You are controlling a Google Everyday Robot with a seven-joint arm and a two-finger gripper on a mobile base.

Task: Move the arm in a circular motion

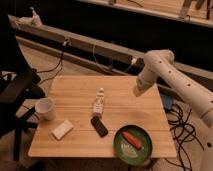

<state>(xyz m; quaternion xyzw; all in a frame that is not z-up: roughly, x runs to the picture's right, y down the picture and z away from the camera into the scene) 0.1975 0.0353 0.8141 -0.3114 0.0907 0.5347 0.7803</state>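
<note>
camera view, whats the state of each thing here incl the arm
arm, bent, raised over the right rear of the table
gripper, at the arm's tip, pointing down, above the table, touching nothing
cup, upright, open top
bottle, mid-table, cannot tell if standing
plate, flat, holds a red piece
white block, lying flat
black bar, lying flat
</note>
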